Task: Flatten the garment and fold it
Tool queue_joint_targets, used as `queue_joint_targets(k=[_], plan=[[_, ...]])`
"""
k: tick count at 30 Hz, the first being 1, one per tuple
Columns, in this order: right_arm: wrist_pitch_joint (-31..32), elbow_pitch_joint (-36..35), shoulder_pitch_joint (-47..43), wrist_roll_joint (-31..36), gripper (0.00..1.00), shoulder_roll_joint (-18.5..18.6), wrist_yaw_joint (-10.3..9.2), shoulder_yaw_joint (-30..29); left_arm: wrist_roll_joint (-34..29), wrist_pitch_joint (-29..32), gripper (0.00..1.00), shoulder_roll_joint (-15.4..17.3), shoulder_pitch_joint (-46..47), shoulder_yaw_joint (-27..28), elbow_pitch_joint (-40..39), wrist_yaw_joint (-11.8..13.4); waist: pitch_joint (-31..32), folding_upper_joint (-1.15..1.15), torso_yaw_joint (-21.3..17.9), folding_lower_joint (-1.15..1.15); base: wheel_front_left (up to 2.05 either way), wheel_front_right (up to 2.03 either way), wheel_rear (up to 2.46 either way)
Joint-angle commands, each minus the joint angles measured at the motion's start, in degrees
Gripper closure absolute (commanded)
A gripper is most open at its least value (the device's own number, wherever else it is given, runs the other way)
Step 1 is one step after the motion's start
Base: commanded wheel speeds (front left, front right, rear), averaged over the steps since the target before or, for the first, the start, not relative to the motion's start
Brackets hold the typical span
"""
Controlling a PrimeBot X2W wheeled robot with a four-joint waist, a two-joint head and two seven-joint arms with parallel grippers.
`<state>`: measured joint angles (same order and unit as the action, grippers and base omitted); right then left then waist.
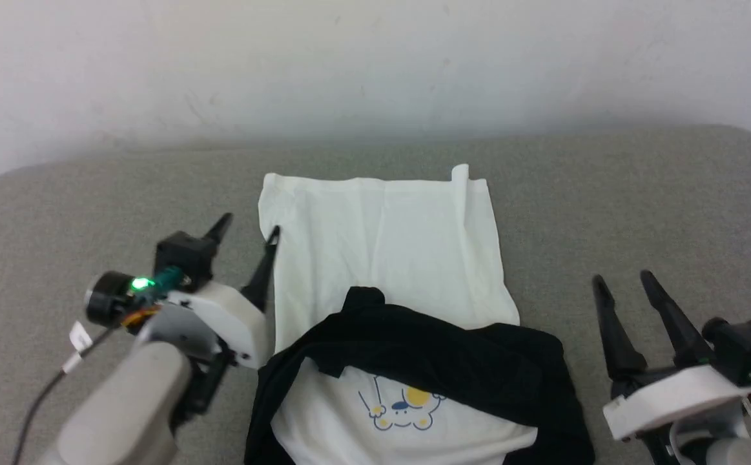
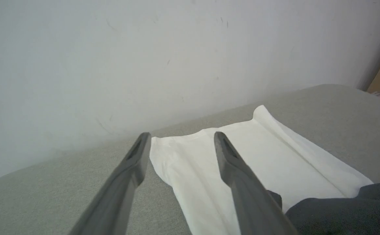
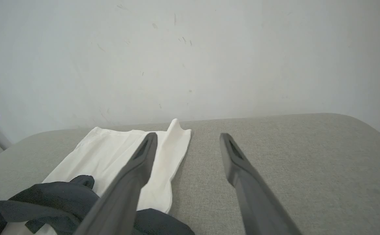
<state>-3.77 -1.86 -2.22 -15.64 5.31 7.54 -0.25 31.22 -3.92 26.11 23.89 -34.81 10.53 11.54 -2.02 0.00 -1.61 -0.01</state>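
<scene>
From the head camera, the garment [image 1: 381, 239] lies in the middle of the grey cloth-covered desk [image 1: 607, 194], its hem toward the pale wall [image 1: 349, 64]. The white body is spread fairly flat. The black sleeves [image 1: 452, 361] are bunched in a band across the chest, just above the yellow-and-blue print [image 1: 404, 403]. The near end of the shirt runs off the bottom edge of the view. The left pincer [image 1: 250, 226] sits at the shirt's left side, its fingers parted with nothing between them. The inner finger is right at the white edge, but I cannot tell whether it touches. The right pincer [image 1: 622, 279] hangs over bare desk, well apart from the shirt's right side, also spread and empty.

From the left wrist, the left pincer [image 2: 181, 135] stands wide open with nothing in its grip. One finger is over the grey desk [image 2: 62, 182] and the other crosses the white cloth of the garment [image 2: 258, 153]. A fold of black sleeve [image 2: 340, 212] shows at the lower right.

From the right wrist, the right pincer [image 3: 188, 135] is just as wide open and holds nothing. The garment [image 3: 111, 153] lies off to its left, with its black sleeves [image 3: 46, 199] heaped at the near end, and plain desk [image 3: 307, 156] lies beneath the other finger.
</scene>
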Motion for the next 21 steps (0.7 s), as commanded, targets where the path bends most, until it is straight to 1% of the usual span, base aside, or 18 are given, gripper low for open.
queue_joint_targets(k=[1,3,6,10,12,14,16,19,20,21], plan=[[0.36,-0.69,1.92,0.07,0.0,-0.17,-0.05,1.11,0.1,2.29,0.0,2.19,2.26,0.26,1.49,-1.68,-3.42,0.0,-1.16,0.01,0.0,0.0,0.0],[0.49,-1.25,3.19,0.25,0.0,-0.12,-0.05,2.04,0.22,6.07,0.0,3.92,5.54,-0.33,2.96,-4.09,-5.89,0.0,-1.76,0.01,0.0,0.0,0.0],[0.33,-2.17,5.23,0.29,0.0,-0.1,-0.05,3.19,0.96,12.18,0.0,5.33,11.94,-0.97,5.56,-7.94,-9.7,0.0,-2.81,0.01,0.0,0.0,0.0],[-0.15,-3.18,7.86,0.27,0.0,-0.14,-0.05,4.83,2.96,20.91,0.0,6.34,21.53,-1.4,10.69,-13.62,-15.01,0.0,-4.79,0.01,0.0,0.0,0.0],[-0.54,-3.66,8.99,0.27,0.0,-0.18,-0.05,5.45,4.47,25.2,0.0,6.34,25.98,-1.36,13.56,-15.57,-17.54,0.0,-5.92,0.01,0.0,0.0,0.0],[-0.94,-3.92,9.89,0.22,0.0,-0.27,-0.05,5.89,5.97,29.41,0.0,6.39,29.55,-1.6,16.16,-16.85,-19.48,0.0,-7.11,0.01,0.0,0.0,0.0],[-1.36,-4.03,10.51,0.15,0.0,-0.38,-0.05,6.14,7.7,33.03,0.0,6.48,32.66,-1.23,18.88,-17.44,-21.11,0.0,-8.26,0.01,0.0,0.0,0.0],[-1.99,-4.04,10.94,0.11,0.0,-0.54,-0.05,6.07,9.98,38.53,0.0,6.51,35.61,-0.72,23.05,-17.62,-22.85,0.0,-9.7,0.01,0.0,0.0,0.0],[-1.99,-4.04,10.94,0.11,0.0,-0.54,-0.05,6.07,9.98,38.53,0.0,6.51,35.61,-0.72,23.05,-17.62,-22.85,0.0,-9.7,0.01,0.0,0.0,0.0],[-2.41,-4.08,11.02,0.05,0.0,-0.66,-0.05,5.79,10.91,41.12,0.0,6.57,36.8,-0.5,25.52,-17.42,-23.72,0.0,-10.4,0.01,0.0,0.0,0.0]])
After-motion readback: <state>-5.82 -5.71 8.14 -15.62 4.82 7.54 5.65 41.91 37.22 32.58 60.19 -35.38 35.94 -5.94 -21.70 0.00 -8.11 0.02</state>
